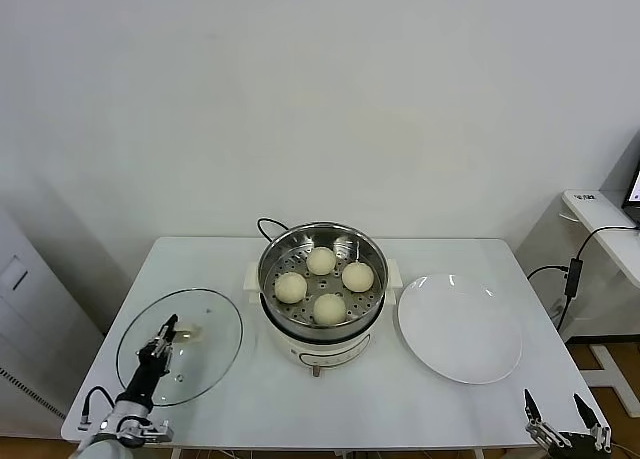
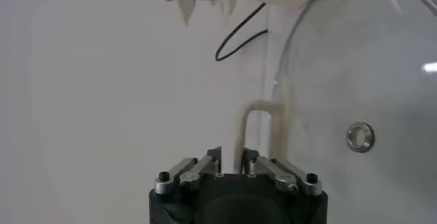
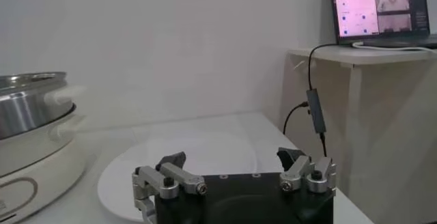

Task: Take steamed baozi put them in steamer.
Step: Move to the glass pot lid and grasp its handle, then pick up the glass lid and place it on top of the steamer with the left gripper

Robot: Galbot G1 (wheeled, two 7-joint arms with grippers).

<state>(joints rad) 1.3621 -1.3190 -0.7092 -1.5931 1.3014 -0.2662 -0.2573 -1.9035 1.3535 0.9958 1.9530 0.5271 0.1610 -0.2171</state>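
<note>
Several cream-white baozi (image 1: 321,261) sit on the perforated floor of the steel steamer (image 1: 330,351) at the table's middle. My left gripper (image 1: 168,327) is at the front left over the glass lid (image 1: 215,349), which is held up off the table. In the left wrist view its fingers (image 2: 231,156) stand narrowly apart with one leg of the lid's cream handle (image 2: 241,130) between them. My right gripper (image 1: 560,419) is open and empty at the front right corner, higher than the table top; it also shows in its own wrist view (image 3: 232,160).
An empty white plate (image 1: 460,329) lies right of the steamer, and the right wrist view shows it (image 3: 205,157) beside the steamer (image 3: 31,102). A black cord (image 1: 268,225) runs behind the steamer. A side desk with a laptop (image 3: 379,3) stands to the right.
</note>
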